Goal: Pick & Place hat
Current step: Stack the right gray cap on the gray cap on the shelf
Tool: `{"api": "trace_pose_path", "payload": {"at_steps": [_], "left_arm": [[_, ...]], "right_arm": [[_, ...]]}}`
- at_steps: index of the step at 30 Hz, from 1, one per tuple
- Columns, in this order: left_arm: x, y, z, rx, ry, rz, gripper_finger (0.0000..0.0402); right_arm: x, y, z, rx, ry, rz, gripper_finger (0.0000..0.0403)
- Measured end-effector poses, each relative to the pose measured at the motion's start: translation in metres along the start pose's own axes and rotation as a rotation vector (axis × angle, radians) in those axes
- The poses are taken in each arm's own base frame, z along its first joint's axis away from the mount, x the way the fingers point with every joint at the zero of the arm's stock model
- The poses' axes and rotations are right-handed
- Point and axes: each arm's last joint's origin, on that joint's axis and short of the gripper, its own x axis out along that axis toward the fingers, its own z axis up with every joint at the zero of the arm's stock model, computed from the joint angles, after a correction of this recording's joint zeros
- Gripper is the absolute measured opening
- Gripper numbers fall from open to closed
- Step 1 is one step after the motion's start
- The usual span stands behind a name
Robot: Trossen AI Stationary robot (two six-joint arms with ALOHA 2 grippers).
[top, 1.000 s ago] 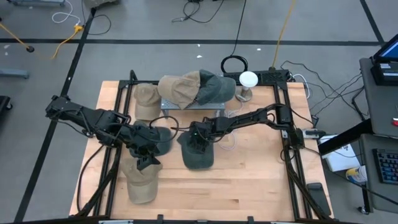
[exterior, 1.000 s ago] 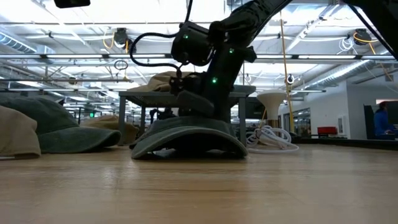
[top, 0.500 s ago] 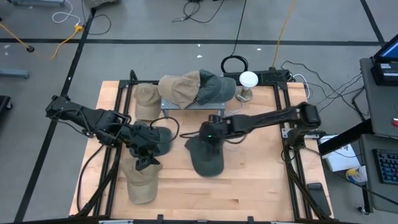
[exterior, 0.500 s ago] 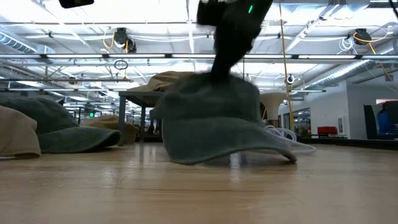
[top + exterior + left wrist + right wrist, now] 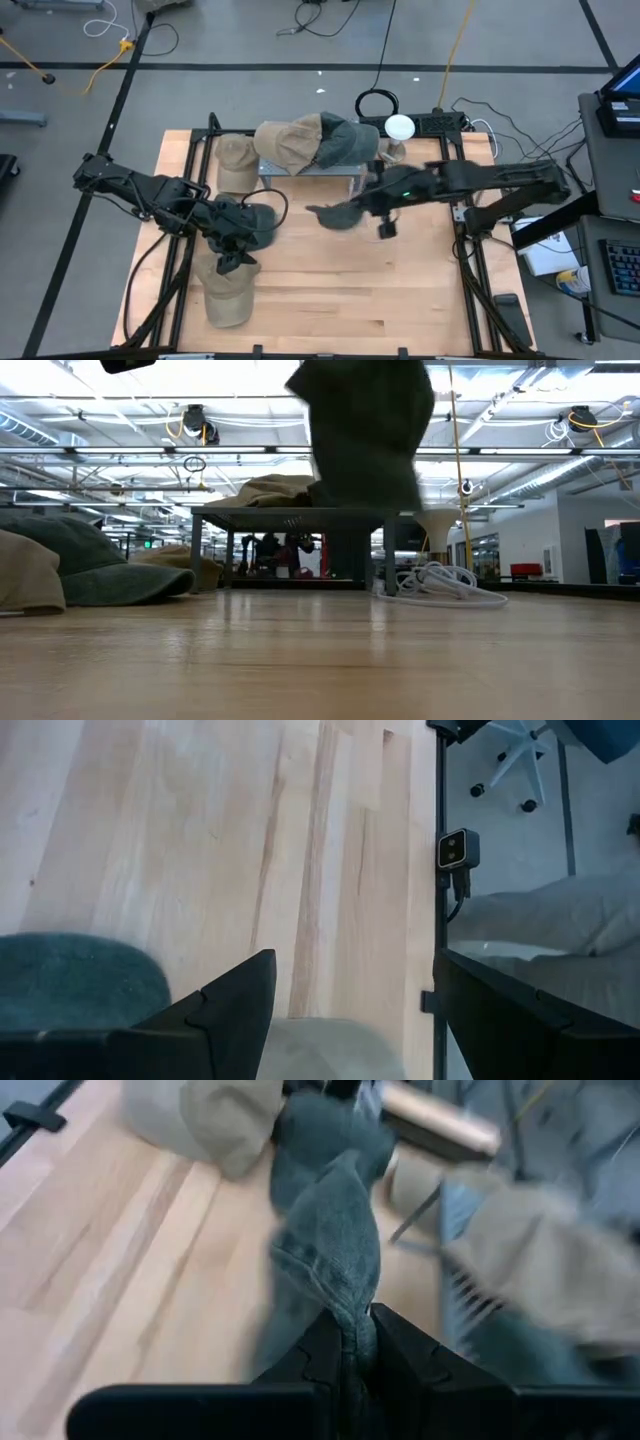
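1. the right gripper (image 5: 347, 1342) is above the middle of the table (image 5: 400, 300), just in front of the small metal stand (image 5: 305, 168). its two fingers are pressed together on a fold of the dark green hat (image 5: 338, 214).
2. this hat hangs in the air under the gripper. in the low view the hat (image 5: 365, 435) is clear of the wood, with open space under it.
3. right behind it, the stand carries a pile of hats: a tan hat (image 5: 285, 142) and a green hat (image 5: 350, 143) lie on top, close to the lifted one.
4. a white round lamp (image 5: 399, 127) stands beside the pile, and a coil of white cable (image 5: 440, 586) lies on the table near the stand's leg.
5. the left gripper (image 5: 232, 255) waits high over the left side of the table, with its fingers (image 5: 225, 1010) spread apart and nothing between them.
6. around the left gripper there are more hats: a dark green one (image 5: 262, 222) just beside it, a tan one (image 5: 226, 295) in front of it, and another tan one (image 5: 235, 160) at the back left by the stand.
7. the black metal frame (image 5: 470, 260) runs along the right side of the table, well apart from the lifted hat.
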Motion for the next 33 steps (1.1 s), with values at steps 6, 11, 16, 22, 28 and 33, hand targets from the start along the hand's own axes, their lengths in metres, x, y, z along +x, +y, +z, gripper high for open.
{"api": "trace_pose_path", "payload": {"at_steps": [6,11,16,22,28,33], "left_arm": [[0.0,0.0,0.0,0.065,-0.001,0.001,0.0273],[0.0,0.0,0.0,0.079,-0.009,0.015,0.0273],[0.0,0.001,0.001,0.087,-0.018,0.031,0.0273],[0.0,0.002,0.001,0.171,-0.037,0.069,0.0273],[0.0,0.003,0.002,0.175,-0.064,0.121,0.0273],[0.0,0.004,0.003,0.175,-0.084,0.157,0.0273]], "right_arm": [[-0.047,-0.01,-0.002,-0.244,-0.076,-0.133,0.0029],[-0.071,-0.019,-0.006,-0.513,-0.011,-0.327,0.0029],[-0.085,-0.029,-0.01,-0.825,0.151,-0.494,0.0029],[-0.088,-0.044,-0.011,-1.172,0.382,-0.589,0.0029],[-0.089,-0.062,-0.018,-1.273,0.474,-0.587,0.0029],[-0.087,-0.075,-0.023,-1.381,0.419,-0.524,0.0029]]}}
